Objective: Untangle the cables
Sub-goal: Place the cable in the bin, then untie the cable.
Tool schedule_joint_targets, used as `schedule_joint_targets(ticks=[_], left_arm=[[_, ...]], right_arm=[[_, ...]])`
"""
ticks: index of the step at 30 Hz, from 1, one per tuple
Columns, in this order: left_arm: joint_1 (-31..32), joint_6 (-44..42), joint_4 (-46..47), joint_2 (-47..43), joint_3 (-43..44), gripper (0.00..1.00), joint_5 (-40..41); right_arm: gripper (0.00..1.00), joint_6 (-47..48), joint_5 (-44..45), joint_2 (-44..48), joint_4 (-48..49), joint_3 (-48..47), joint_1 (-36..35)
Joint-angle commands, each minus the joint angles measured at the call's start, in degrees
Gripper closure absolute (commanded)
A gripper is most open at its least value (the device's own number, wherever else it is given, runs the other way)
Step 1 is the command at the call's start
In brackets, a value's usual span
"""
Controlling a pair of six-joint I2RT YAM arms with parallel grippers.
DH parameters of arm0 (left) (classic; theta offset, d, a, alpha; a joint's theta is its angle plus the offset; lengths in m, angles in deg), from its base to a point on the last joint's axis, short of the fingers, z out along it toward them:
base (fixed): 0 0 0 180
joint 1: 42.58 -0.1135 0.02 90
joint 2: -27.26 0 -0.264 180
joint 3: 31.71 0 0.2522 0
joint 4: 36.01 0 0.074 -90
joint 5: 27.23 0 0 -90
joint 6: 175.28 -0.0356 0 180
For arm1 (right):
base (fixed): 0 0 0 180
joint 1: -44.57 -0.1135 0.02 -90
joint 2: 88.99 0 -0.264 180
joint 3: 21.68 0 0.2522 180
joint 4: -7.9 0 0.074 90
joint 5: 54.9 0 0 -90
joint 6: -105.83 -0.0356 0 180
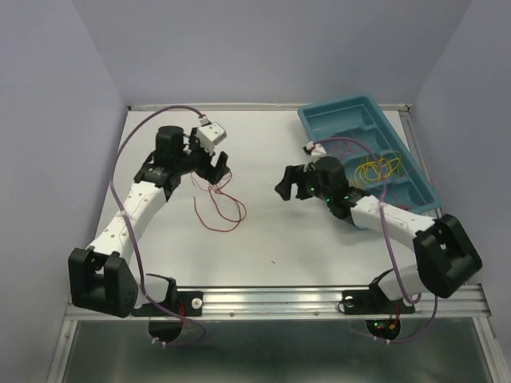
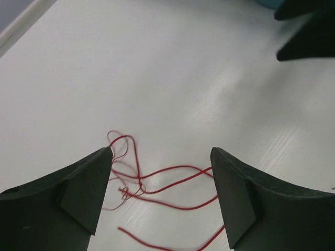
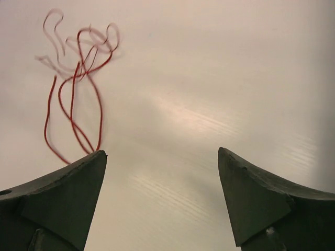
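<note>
Both the left hand (image 1: 216, 166) and the right hand (image 1: 288, 183) stand wide and empty, the red cables (image 1: 220, 204) loose on the worktop (image 1: 279, 235) beside the left hand and the yellow cables (image 1: 378, 169) in the teal tray (image 1: 335, 112), so a fresh grasp seems due, calling for a pinch on a single red strand.

Top view: soft, even light from overhead, only faint shadows on the table (image 1: 271, 231). The right wrist view runs warm and dim, with glare streaking the surface. The red cables (image 3: 79, 68) smear at their far loops, probably motion blur. The left wrist view is brighter and crisper.
</note>
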Motion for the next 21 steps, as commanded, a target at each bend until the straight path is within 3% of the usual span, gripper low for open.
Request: schedule_joint_targets(ticks=[1, 4, 12, 15, 16, 19, 21], left_arm=[[-15.3, 1.1, 4.0, -3.1, -1.2, 0.13, -7.2], [-21.5, 2.2, 6.4, -1.8, -2.1, 0.12, -10.1], [-23.7, 1.5, 7.7, 4.7, -3.9, 0.12, -13.5], [-23.7, 1.3, 7.7, 7.9, -2.9, 0.14, -15.1], [-23.7, 1.4, 7.7, 8.3, -2.8, 0.14, -15.4], [-23.8, 1.1, 8.0, 10.4, -2.4, 0.14, -16.1], [-23.6, 1.3, 7.9, 11.7, -1.9, 0.16, -16.4]], right_arm=[[0.07, 7.9, -3.0, -9.3, 11.6, -1.9, -9.0], [0.07, 11.7, -2.4, -19.0, 16.0, -6.8, -15.7], [0.08, 15.0, -1.2, -34.0, 15.6, -21.0, -19.9], [0.38, 15.0, -1.9, -35.6, 17.1, -21.6, -19.9], [0.58, 15.0, -2.0, -34.9, 17.6, -21.1, -19.9], [0.8, 15.0, -2.6, -32.3, 19.6, -17.6, -19.9], [0.85, 14.8, -3.0, -29.6, 20.1, -16.1, -19.9]])
